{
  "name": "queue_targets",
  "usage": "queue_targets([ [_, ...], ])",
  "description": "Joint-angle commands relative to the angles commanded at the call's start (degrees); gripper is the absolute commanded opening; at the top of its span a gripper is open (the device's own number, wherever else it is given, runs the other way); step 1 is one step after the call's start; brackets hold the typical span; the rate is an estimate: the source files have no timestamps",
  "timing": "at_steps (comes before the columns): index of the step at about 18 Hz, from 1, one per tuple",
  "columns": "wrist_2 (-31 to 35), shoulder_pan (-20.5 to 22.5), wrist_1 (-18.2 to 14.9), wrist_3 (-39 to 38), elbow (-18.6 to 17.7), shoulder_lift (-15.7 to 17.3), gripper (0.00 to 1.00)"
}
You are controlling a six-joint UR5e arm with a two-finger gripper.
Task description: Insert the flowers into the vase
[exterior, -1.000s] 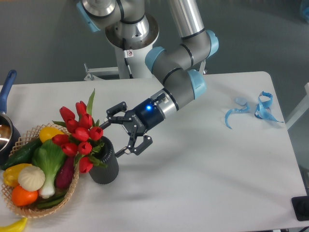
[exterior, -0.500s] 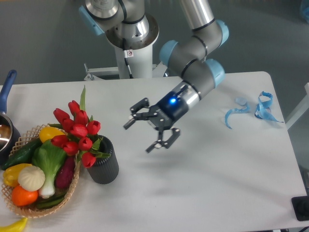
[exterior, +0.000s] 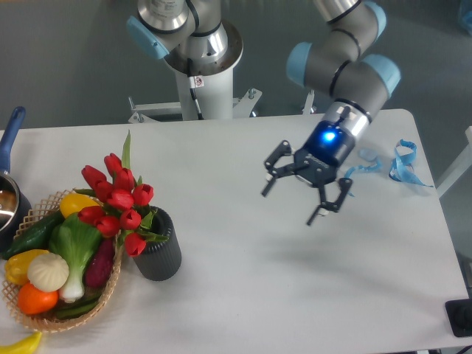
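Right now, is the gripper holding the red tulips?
No, the gripper hangs open and empty above the table's right half, while the red tulips sit in the dark grey vase far to its left.

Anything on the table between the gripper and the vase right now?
No. In the camera view, only bare white table lies between the open gripper and the vase. The flowers lean out of its far side, over the basket.

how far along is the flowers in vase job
It looks done: the flowers stand with their stems in the vase, leaning left over the basket. The tool is open, holding nothing, off to the right above the table. Nothing seems left.
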Motion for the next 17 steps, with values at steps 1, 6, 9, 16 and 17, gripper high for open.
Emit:
queue_targets([
  [1, 3.61, 0.0, 0.0, -2.36, 0.0, -0.09, 1.0],
  [6, 20.22, -0.88, -0.18, -6.42, -0.44, 2.98, 1.0],
  [9, 28.05, -3.59, -0.53, -6.43, -0.79, 3.95, 1.0],
  [16, 41.34, -9.14, -2.46, -1.77, -0.62, 4.22, 1.0],
  [17, 41.35, -9.23, -2.29, -1.68, -0.79, 4.13, 1.0],
])
